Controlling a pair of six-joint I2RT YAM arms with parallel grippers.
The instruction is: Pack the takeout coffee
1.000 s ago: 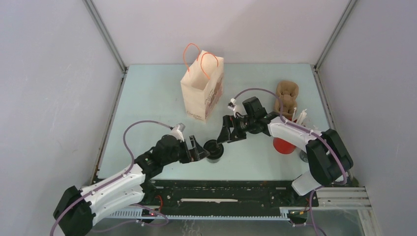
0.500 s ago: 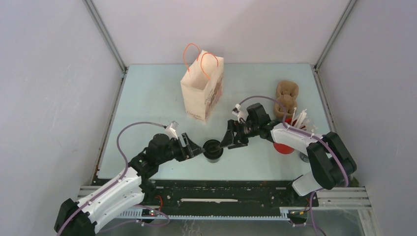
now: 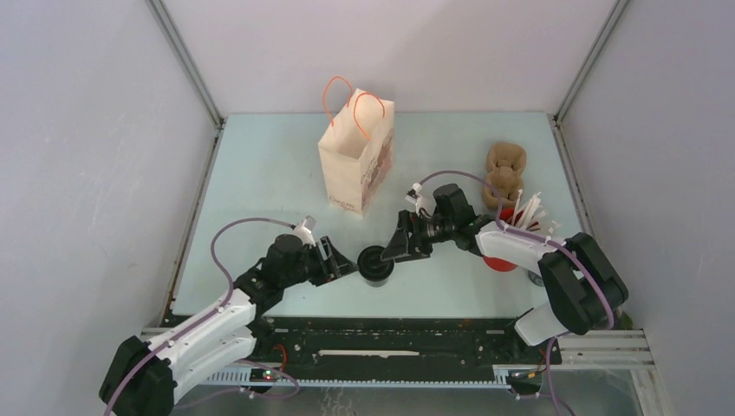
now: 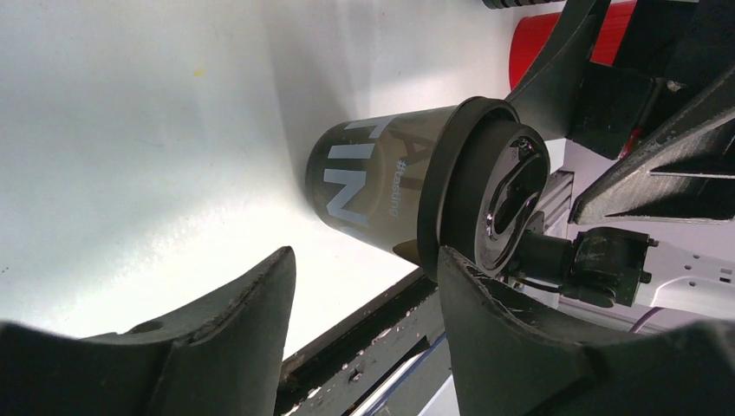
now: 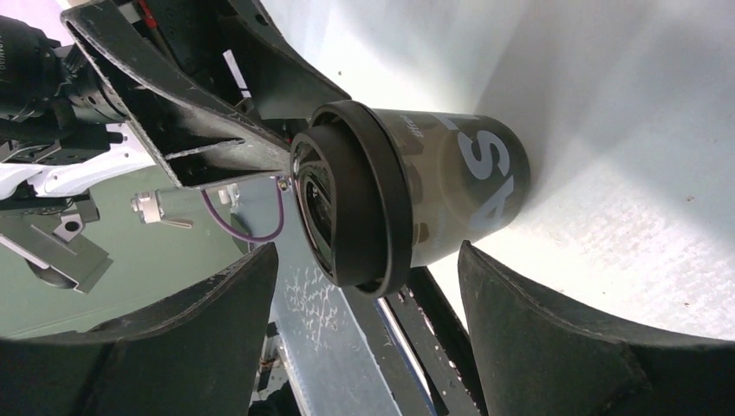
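Currently the takeout coffee (image 3: 374, 263) stands upright near the tabletop's near edge, directly between the left gripper (image 3: 347, 263) and right gripper (image 3: 394, 247), both jaws parted, gripping nothing

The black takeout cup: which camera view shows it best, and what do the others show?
Right wrist: the black takeout cup sits whole in frame, lid and lettered side both clear. Left wrist shows both too, its lid edge partly hidden. The top view gives only a small dark lid from above.
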